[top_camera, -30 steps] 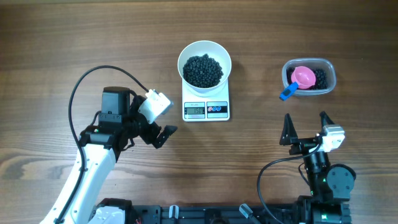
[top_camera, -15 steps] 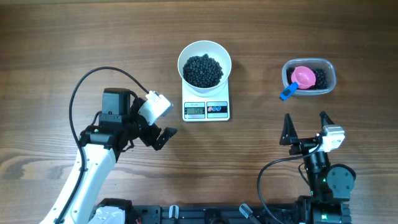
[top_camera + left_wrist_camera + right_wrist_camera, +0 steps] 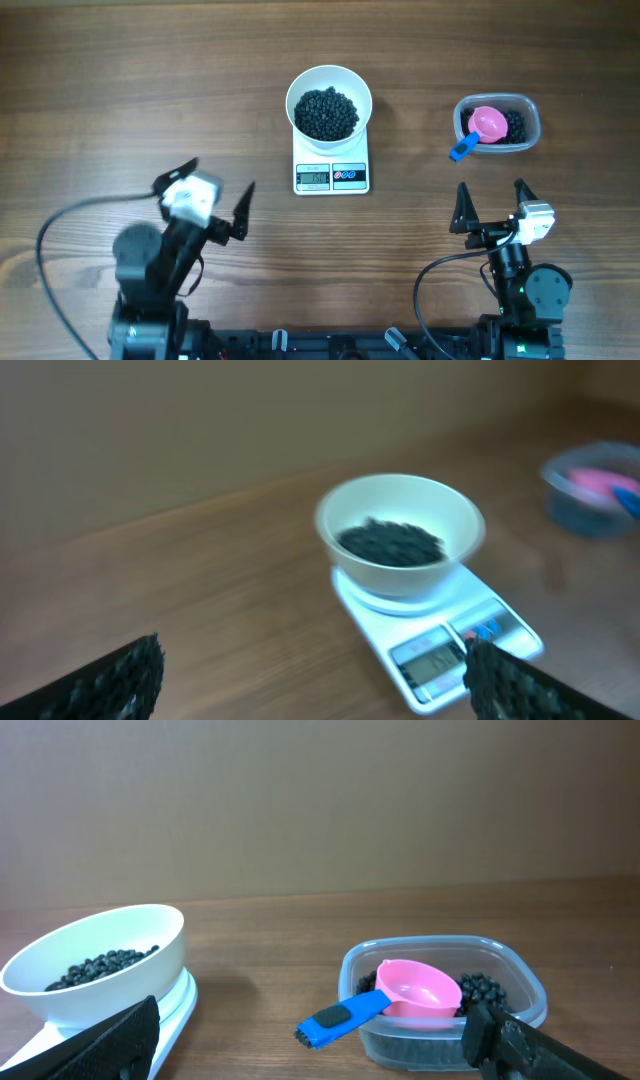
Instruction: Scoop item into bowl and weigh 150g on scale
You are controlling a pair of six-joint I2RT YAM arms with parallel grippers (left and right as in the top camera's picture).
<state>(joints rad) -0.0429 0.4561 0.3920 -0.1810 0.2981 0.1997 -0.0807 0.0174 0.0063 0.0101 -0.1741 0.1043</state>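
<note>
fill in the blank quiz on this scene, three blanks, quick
The white bowl of black beans sits on the ____.
The scoop in the clear container has a blue handle and a ____ cup.
The left hand and right hand are both ____, holding nothing.
Missing words: scale; pink; open.

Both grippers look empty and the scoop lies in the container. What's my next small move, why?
Probably read the display on the scale before scooping more: the white bowl sits on it with black beans inside, the pink scoop rests in the clear container, and the left gripper and right gripper stand open. The digits are unreadable.
</note>
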